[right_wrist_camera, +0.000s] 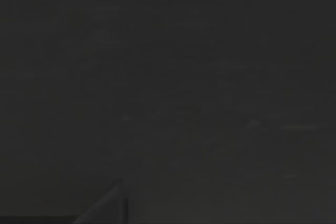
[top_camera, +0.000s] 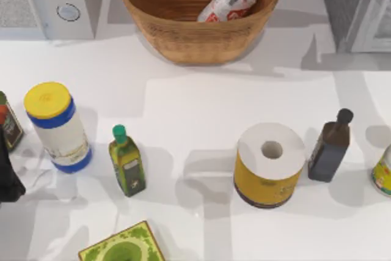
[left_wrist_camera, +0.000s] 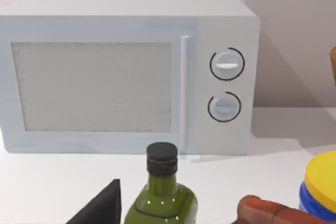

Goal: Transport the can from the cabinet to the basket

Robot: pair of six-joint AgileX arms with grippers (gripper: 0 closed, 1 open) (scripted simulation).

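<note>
Neither gripper's finger state can be told: the left arm (top_camera: 8, 175) sits parked at nine o'clock on the table's left edge, and the right wrist view is dark. At two o'clock stands the cabinet (top_camera: 351, 4), grey and speckled, with its white-framed door. At twelve o'clock the basket (top_camera: 183, 35) rests on the white table (top_camera: 195, 108), and the can (top_camera: 227, 0) lies tilted inside it against the right wall. At eleven o'clock is a white microwave (top_camera: 46, 1) with two round knobs.
</note>
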